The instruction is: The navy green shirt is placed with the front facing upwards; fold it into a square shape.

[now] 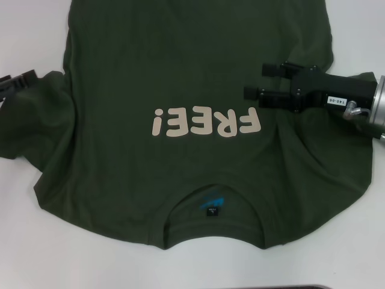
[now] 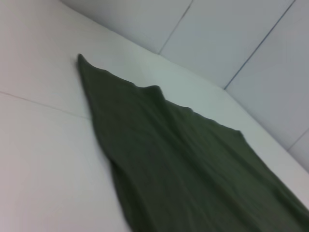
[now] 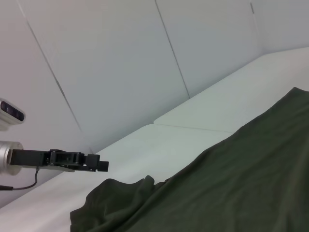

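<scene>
White desk, shirt face up.
Left gripper, jaws apart, should pinch the sleeve edge squarely; right gripper: jaws apart.

Navy green shirt chest: cream "FREE!", upside down. Right gripper body: label "140-06".
</scene>
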You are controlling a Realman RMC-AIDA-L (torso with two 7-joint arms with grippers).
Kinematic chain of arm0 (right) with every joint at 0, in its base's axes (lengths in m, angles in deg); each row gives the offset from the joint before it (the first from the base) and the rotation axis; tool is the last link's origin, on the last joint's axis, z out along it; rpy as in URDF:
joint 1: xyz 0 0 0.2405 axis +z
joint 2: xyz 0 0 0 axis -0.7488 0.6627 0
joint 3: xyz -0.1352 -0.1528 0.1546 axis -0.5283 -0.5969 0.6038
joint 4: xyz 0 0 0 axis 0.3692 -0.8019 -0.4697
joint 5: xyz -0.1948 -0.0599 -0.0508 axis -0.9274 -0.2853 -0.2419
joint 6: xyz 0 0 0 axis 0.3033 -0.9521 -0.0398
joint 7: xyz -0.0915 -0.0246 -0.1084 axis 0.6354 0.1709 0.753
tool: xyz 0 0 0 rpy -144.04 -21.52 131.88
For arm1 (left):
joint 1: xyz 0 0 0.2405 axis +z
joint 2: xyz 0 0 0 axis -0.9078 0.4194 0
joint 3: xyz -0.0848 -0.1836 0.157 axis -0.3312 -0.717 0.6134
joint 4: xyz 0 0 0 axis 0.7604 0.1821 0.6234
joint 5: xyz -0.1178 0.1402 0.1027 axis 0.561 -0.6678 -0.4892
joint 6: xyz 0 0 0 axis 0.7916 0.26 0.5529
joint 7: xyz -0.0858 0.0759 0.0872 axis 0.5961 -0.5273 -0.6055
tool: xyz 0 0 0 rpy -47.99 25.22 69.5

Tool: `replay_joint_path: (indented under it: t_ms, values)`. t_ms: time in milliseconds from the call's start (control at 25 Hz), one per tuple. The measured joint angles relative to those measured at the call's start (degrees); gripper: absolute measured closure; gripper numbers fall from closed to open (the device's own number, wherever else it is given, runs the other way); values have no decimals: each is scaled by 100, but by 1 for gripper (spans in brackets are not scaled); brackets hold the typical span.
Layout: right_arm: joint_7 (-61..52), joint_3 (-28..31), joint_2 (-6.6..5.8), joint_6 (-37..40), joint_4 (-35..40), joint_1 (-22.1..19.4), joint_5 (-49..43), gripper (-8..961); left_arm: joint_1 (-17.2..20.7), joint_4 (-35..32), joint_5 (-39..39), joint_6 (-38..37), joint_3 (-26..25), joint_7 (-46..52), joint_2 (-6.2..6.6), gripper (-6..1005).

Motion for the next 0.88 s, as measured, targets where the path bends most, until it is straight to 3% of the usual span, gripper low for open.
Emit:
replay_joint_path:
  t_ms: [360, 880]
  values:
    - [0, 9, 0, 10, 0, -10, 0, 26, 22, 47, -574, 195, -334, 0, 47, 111]
    - [-3, 7, 0, 33, -6, -18, 0, 26, 31, 47, -1004, 298, -374, 4, 44, 114]
